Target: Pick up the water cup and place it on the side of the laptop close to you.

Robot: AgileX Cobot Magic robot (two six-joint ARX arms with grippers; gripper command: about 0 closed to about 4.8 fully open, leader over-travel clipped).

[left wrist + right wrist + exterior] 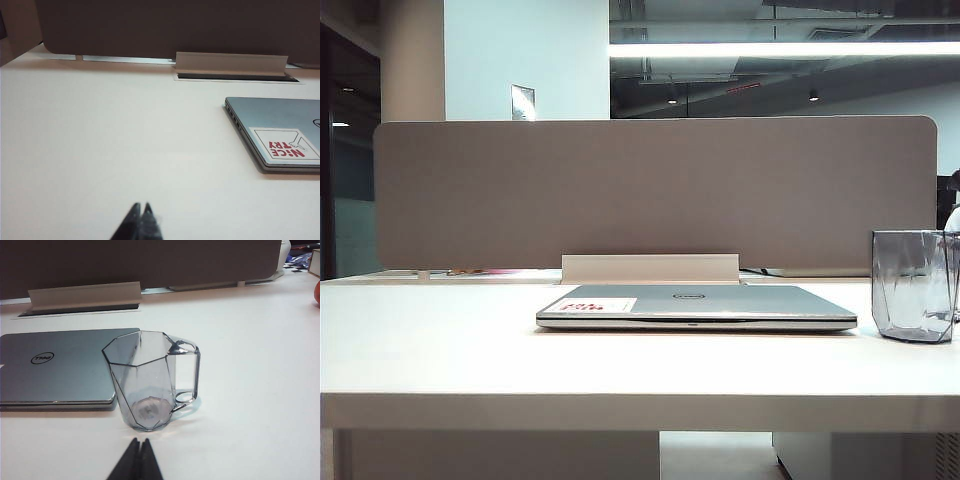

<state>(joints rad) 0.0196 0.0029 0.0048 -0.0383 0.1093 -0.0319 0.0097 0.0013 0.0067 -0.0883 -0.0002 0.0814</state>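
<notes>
White table [440, 350] bears laptop [695, 305], water cup [150, 382] beside it; left gripper [140, 207] and right gripper [139, 441] pinched together.

We see the water cup [150, 382] as clear, grey-tinted plastic, glossy, with flat smooth facets. The laptop [695, 305] has a silver-grey lid that looks like matt brushed metal, though the view is too soft to be sure; its sticker [285, 145] looks like white paper with red print. The table [440, 340] is a smooth, pale, faintly shiny surface. The divider [650, 190] behind it looks like matt brown cloth.
</notes>
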